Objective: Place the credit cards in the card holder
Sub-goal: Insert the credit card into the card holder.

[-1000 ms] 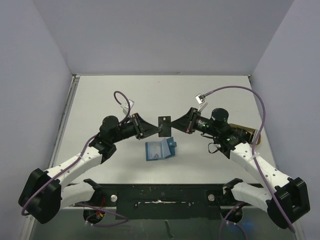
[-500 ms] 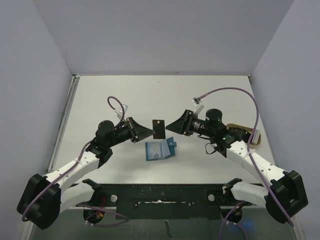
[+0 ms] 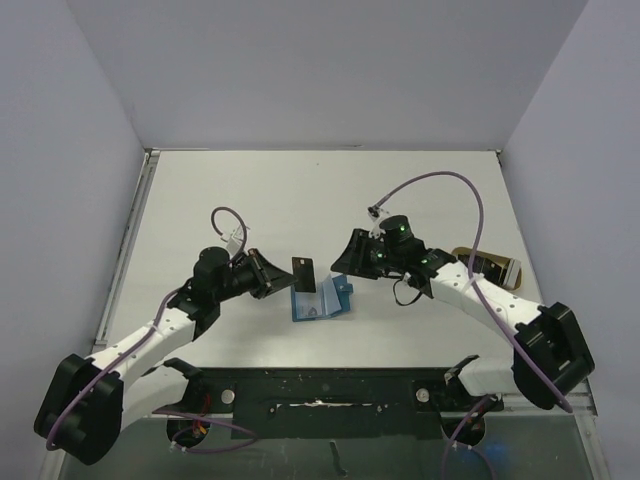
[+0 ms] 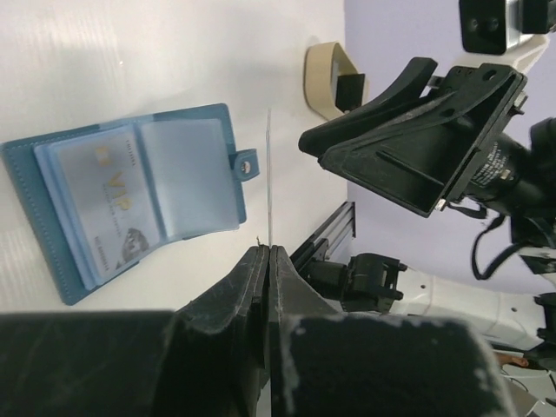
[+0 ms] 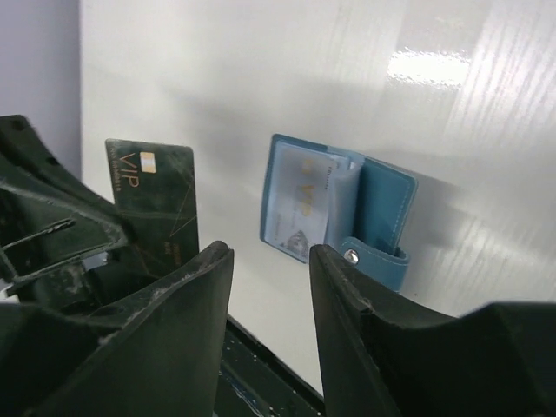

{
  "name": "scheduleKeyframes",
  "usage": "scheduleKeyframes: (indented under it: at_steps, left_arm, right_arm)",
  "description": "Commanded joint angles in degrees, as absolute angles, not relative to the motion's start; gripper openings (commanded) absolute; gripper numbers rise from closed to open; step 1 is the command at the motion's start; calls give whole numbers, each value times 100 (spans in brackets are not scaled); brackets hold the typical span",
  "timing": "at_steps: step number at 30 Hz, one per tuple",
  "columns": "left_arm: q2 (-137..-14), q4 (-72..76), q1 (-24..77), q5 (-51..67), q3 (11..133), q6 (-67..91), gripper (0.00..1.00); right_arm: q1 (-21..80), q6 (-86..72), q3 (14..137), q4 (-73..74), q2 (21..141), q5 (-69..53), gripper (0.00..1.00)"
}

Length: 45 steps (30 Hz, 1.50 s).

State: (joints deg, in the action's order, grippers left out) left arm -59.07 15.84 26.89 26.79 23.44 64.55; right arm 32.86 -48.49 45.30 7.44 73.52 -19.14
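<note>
The teal card holder [image 3: 318, 301] lies open and flat on the white worktop [image 3: 300, 190], in its near half, between my two arms. Overhead I see only its pale blue inside. The left wrist view adds more: a pale card marked VIP [image 4: 109, 204] sits behind a clear sleeve, and a small snap tab [image 4: 246, 163] sticks out from one edge. The left jaws, at the end of the left arm [image 3: 160, 320], are clamped on a dark card [image 3: 302, 273], held upright in the air above the holder. From the left wrist that card is only a thin edge-on line, while the right wrist view shows its face, dark with VIP lettering and a gold chip. The right jaws, on the right arm [image 3: 480, 300], stand apart and hold nothing, close to the tab side of the holder and facing the card. Well off to the right, a tan open container stands on the worktop.
</note>
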Motion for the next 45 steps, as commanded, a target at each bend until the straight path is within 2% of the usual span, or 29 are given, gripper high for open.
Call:
scheduleKeyframes:
  at_steps: [1, 12, 24, 30, 45]
  left_arm:
    - [-6121, 1399, 2672, 2646, 2374, 6106, 0]
    - [-6785, 1713, 2734, 2907, 2273, 5990, 0]
    - [-7658, 2954, 2821, 3365, 2157, 6330, 0]
    - [-8203, 3638, 2894, 3546, 2215, 6516, 0]
    - [-8999, 3880, 3063, 3553, 2550, 6246, 0]
  right_arm:
    - [3656, -4314, 5289, 1588, 7746, -994, 39]
    - [4260, -3753, 6241, 2531, 8857, -60, 31]
    - [4473, -3696, 6184, 2932, 9444, 736, 22]
    - [4475, -3709, 6044, 2851, 9393, 877, 21]
    - [4473, -3693, 5667, 2688, 9271, 1151, 23]
